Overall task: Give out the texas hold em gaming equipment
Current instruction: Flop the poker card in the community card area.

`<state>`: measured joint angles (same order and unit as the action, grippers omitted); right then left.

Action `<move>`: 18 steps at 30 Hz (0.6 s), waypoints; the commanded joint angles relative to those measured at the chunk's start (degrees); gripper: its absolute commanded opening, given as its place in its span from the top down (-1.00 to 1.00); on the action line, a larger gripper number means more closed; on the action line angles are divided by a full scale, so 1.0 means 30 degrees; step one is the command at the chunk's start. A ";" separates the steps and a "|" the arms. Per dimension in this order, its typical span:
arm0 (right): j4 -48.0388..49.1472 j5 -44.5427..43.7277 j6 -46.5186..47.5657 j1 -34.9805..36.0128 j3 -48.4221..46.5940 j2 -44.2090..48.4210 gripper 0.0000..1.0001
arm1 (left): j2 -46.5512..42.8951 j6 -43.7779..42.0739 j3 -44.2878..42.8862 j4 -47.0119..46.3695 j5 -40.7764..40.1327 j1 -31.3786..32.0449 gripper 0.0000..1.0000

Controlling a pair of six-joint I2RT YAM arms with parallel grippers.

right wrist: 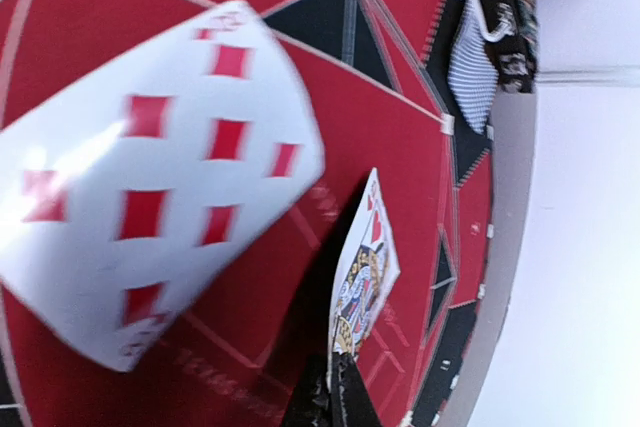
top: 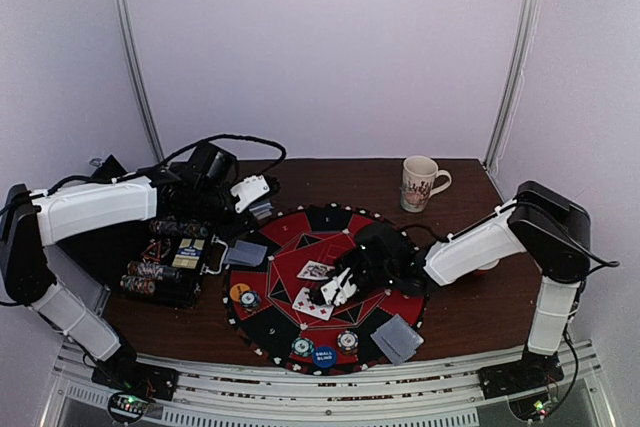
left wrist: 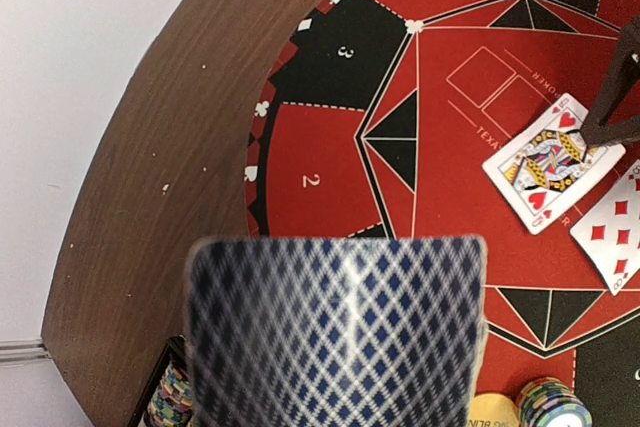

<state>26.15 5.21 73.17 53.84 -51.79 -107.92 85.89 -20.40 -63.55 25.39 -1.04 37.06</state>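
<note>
The brown tabletop (top: 460,307) carried a round red-and-black poker mat (top: 290,232), so everything here gets placed off that mat. A black chip rack (top: 165,267) sat just off the mat's left edge. A white patterned mug (top: 420,183) stood beyond the mat's far right edge.

A face-down card stack (top: 397,338) lay at the mat's near right rim. Over the mat's far left rim, the left fingers (top: 256,199) were grasping a stack of face-down cards (left wrist: 335,332) with a blue criss-cross back, held up off the surface.

In the mat's red middle, a queen of hearts (left wrist: 548,162) and a diamonds card (right wrist: 150,177) lay face up, just beside each other. The right fingers (right wrist: 352,409) were clenched tight with their tips touching the queen's edge. They had it pinched.

A few loose chips (top: 347,340) sat near the mat's near and left rims. A blue small-blind button (top: 324,355) was at the near rim, and an orange button (top: 238,290) was at the left rim.
</note>
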 commanded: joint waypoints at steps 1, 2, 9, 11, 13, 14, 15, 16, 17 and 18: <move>-0.2213 0.1658 0.2716 0.0040 0.0395 0.0462 1.00 | 0.0248 0.0092 -0.0584 -0.0772 0.0279 -0.0161 0.35; -0.2865 0.1858 0.2939 0.0066 0.0316 0.0439 1.00 | 0.0307 0.0099 -0.0610 -0.0785 0.0327 -0.0147 0.35; -0.3898 0.2743 0.3448 -0.0034 0.0183 0.0574 1.00 | 0.0317 0.0042 -0.0586 -0.0769 0.0342 -0.0147 0.35; -0.4155 0.2830 0.3573 -0.0024 0.0179 0.0658 1.00 | 0.0316 0.0034 -0.0585 -0.0780 0.0346 -0.0155 0.35; -0.4392 0.2902 0.3728 -0.0047 0.0217 0.0773 1.00 | 0.0294 0.0048 -0.0585 -0.0777 0.0346 -0.0156 0.35; -0.4408 0.2962 0.3735 -0.0026 0.0261 0.0848 1.00 | 0.0288 0.0021 -0.0570 -0.0767 0.0346 -0.0150 0.35; -0.4410 0.3039 0.3740 -0.0045 0.0314 0.0919 1.00 | 0.0280 0.0005 -0.0557 -0.0778 0.0346 -0.0163 0.35; -0.4422 0.3142 0.3777 -0.0048 0.0384 0.0983 1.00 | 0.0283 0.0004 -0.0555 -0.0771 0.0346 -0.0147 0.35; -0.4515 0.3188 0.3807 -0.0040 0.0340 0.1032 1.00 | 0.0286 0.0004 -0.0555 -0.0781 0.0339 -0.0139 0.35; -0.4566 0.3313 0.3837 -0.0043 0.0313 0.1049 1.00 | 0.0313 0.0004 -0.0555 -0.0775 0.0345 -0.0162 0.35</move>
<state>16.19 12.75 83.83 53.76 -50.76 -106.52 86.48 -20.43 -63.55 25.39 -0.64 37.06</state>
